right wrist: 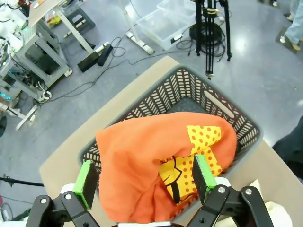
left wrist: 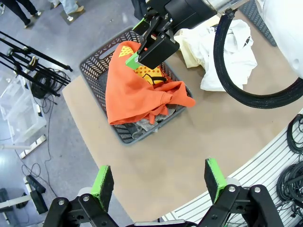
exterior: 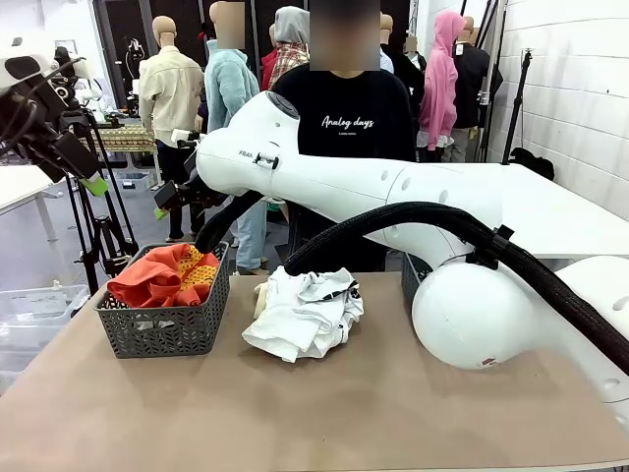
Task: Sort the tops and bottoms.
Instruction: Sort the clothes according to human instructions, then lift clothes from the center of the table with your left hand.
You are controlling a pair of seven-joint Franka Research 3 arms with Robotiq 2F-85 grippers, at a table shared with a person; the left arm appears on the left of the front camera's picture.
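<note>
- Tan tabletop (exterior: pixel 324 413); grey floor (exterior: pixel 39 258) and tripods (exterior: pixel 98 231) off its left, a person (exterior: pixel 344 118) at the far side.
- Orange tee (exterior: pixel 157 277) heaped in the basket (exterior: pixel 167 332); white tee (exterior: pixel 305 315) crumpled just beside it.
- Right arm (exterior: pixel 393 187) reaches across; right jaws apart, empty, above the orange tee.
- Left arm (exterior: pixel 28 71) raised high; left jaws apart, empty.

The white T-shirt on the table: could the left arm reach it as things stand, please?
Probably not cleanly. The left gripper hangs open and free, but the right arm and its black hose stretch across just above the white T-shirt, so a descent from above looks blocked.
</note>
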